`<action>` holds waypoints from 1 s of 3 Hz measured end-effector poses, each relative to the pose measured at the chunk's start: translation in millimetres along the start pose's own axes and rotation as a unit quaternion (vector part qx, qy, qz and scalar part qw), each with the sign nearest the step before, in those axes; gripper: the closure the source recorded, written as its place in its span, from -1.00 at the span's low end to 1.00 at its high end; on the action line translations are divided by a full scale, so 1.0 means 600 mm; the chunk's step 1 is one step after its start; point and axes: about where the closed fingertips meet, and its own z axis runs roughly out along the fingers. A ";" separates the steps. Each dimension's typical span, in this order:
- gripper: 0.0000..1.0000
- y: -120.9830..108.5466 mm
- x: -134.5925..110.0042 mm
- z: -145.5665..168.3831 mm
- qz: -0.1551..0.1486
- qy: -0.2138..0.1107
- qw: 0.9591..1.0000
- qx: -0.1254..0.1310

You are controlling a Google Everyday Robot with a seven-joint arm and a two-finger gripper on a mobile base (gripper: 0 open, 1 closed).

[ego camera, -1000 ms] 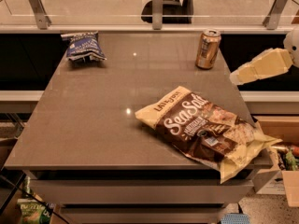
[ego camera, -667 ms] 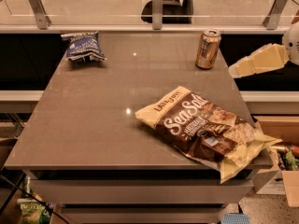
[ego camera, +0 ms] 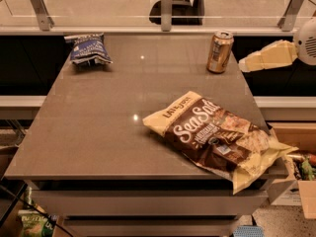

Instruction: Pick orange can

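Note:
The orange can (ego camera: 219, 52) stands upright near the back right corner of the grey table (ego camera: 98, 122). It has an orange-bronze body and a silver top rim. My gripper (ego camera: 244, 63) is a pale yellow wedge that reaches in from the right edge of the view. It hovers just off the table's right side, at the can's level and a short gap to the right of it. It touches nothing and holds nothing.
A large brown and yellow sea-salt chip bag (ego camera: 217, 137) lies at the front right and overhangs the table edge. A small blue chip bag (ego camera: 88, 49) lies at the back left. A glass railing with metal posts (ego camera: 167, 9) runs behind the table. Cardboard boxes (ego camera: 296, 181) stand on the floor to the right.
My gripper has moved up in the view, toward the back, and now sits level with the can. The can and both bags have not moved.

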 end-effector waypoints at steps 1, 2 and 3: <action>-1.00 0.000 0.003 -0.006 0.005 -0.002 1.000 0.000; -1.00 -0.002 0.006 0.005 0.026 -0.026 0.999 -0.002; -1.00 -0.015 -0.002 0.027 0.051 -0.065 0.997 0.002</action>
